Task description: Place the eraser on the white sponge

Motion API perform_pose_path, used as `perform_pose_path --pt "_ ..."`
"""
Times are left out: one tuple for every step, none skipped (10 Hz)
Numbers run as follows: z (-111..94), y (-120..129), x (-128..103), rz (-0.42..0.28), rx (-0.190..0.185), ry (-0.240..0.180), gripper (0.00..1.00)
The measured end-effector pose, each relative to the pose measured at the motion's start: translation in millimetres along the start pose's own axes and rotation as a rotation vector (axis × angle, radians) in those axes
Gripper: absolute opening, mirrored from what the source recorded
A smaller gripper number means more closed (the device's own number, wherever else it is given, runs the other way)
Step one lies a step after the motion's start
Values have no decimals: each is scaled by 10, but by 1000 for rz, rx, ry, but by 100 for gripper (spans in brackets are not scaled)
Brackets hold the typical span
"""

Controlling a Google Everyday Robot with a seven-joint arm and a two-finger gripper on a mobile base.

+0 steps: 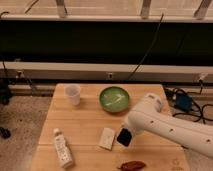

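The white sponge [107,138] is a small flat off-white pad lying on the wooden table [85,120] in front of the green bowl. The eraser [124,137] is a small black block right next to the sponge's right side, at the tip of my white arm. My gripper [126,135] is at the eraser, mostly hidden by the arm's white housing, which reaches in from the lower right. I cannot tell whether the eraser rests on the table or is lifted.
A green bowl [114,98] stands at the table's back middle, a white cup [73,93] at the back left. A white bottle [62,147] lies at the front left. A reddish-brown pepper-shaped object [132,165] lies at the front edge. Cables hang behind the table.
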Motion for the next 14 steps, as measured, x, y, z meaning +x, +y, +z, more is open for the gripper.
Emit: perform_pose_path --pt "5 -38 -17 -9 3 0 16" --pt "8 -59 -24 -15 4 1 16" --pt "11 -82 -41 -22 6 -1 16" --pt "16 -114 -59 -30 9 -2 16" --pt "20 -128 -65 -36 10 -2 16" --pt "27 -153 -83 -43 12 -4 16" --pt "30 -175 -97 -48 13 -5 16" --pt "36 -190 -107 -52 14 -6 16" --pt "40 -213 -119 -59 17 -6 16" --pt "47 -225 -130 -64 17 -7 16" --pt "52 -244 -144 -69 19 -8 16" --pt "61 -266 -167 -76 21 -10 16" --pt "71 -286 -187 -81 22 -14 16" --pt "79 -292 -189 -83 23 -14 16"
